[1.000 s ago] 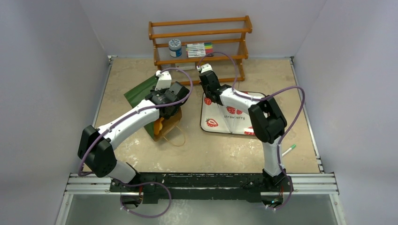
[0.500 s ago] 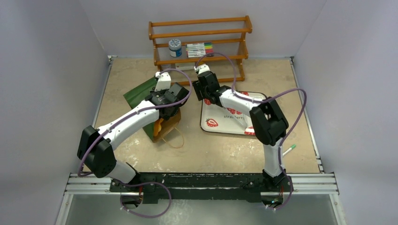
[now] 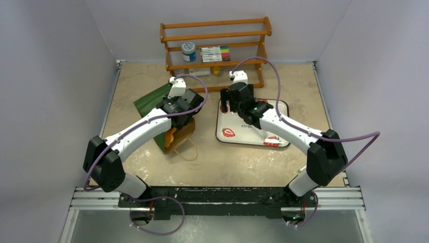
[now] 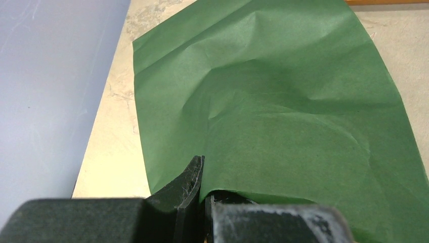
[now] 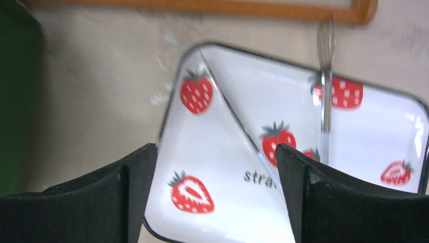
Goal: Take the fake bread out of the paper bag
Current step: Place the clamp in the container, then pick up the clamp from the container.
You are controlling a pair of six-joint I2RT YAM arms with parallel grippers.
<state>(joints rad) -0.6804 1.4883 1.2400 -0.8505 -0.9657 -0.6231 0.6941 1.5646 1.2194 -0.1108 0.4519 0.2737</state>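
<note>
The dark green paper bag lies on its side left of centre, its brown mouth facing the near edge. An orange piece of fake bread shows inside the mouth. My left gripper is shut on the bag's upper edge; in the left wrist view the green paper bag fills the picture and the left gripper pinches its rim. My right gripper hangs open and empty over the far-left corner of the strawberry tray. The right gripper has the tray with cutlery on it below it.
A wooden rack at the back holds a blue-lidded jar and markers. The bag's string handle loops toward the near edge. In the right wrist view, the rack's rail is beyond the tray and the bag is at left.
My right gripper has opened wide and shifted a little right over the tray, its elbow swinging out to the right. The left arm and bag have not moved.
</note>
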